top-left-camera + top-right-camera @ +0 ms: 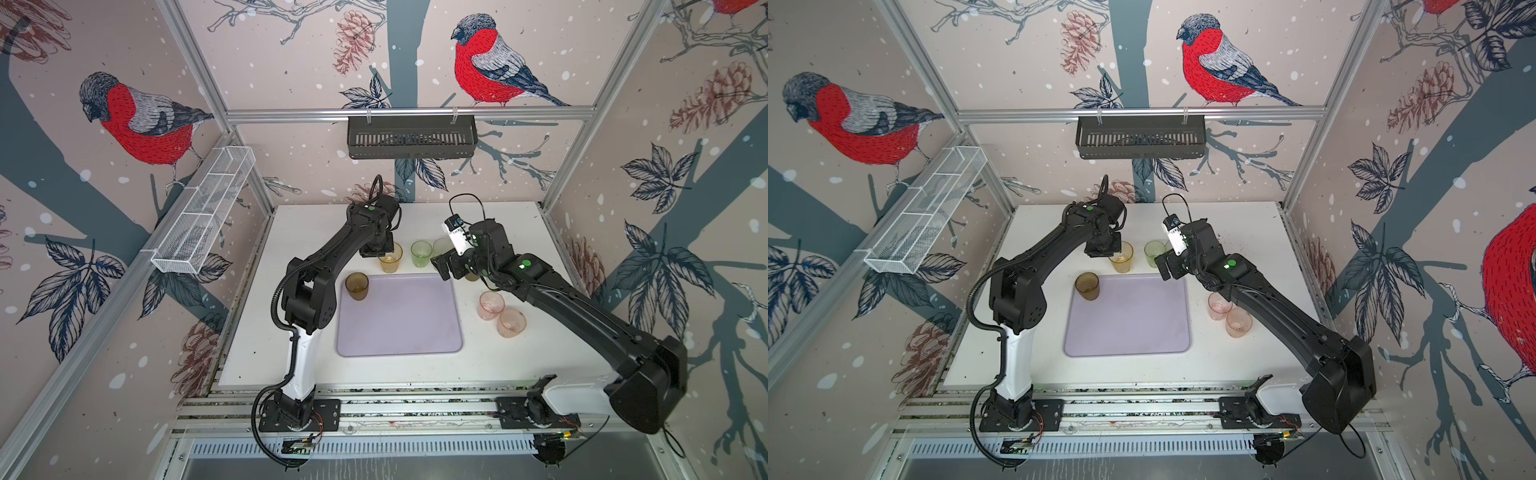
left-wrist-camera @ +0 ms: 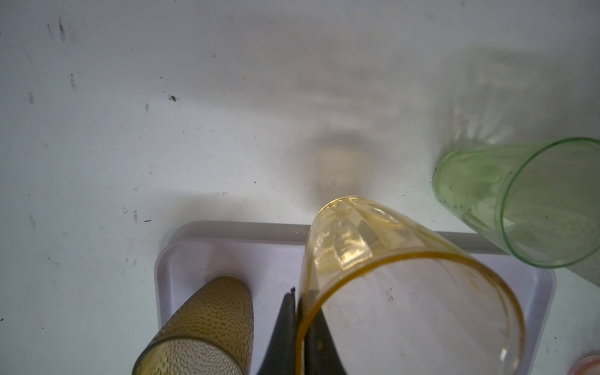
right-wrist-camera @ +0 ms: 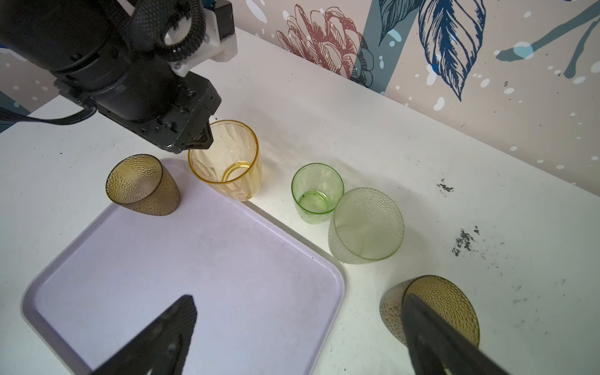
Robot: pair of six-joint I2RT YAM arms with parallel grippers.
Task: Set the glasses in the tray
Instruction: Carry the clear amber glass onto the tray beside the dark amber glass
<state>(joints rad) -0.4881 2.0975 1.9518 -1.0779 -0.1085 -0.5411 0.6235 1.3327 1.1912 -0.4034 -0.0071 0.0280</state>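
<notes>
Brown glass (image 1: 357, 286) sits in tray's (image 1: 399, 332) far-left corner. Left gripper (image 1: 376, 249) pinches amber glass (image 1: 390, 261); right gripper (image 1: 441, 266) gapes empty. Others still outside.

The tray (image 1: 399, 328) is pale lilac, the ribbed glass (image 3: 233, 181) amber, plus 2 pink glasses (image 1: 491, 305) (wallpaper (image 1: 291, 62): red-breasted birds).

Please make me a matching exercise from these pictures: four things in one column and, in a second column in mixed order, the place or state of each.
1 amber glass
2 left brown glass
3 two pink glasses
4 right claw

A open wide
B standing in a corner of the tray
C on the table, right of the tray
D pinched at its rim by the left claw

Pairs: 1-D, 2-B, 3-C, 4-A
</notes>
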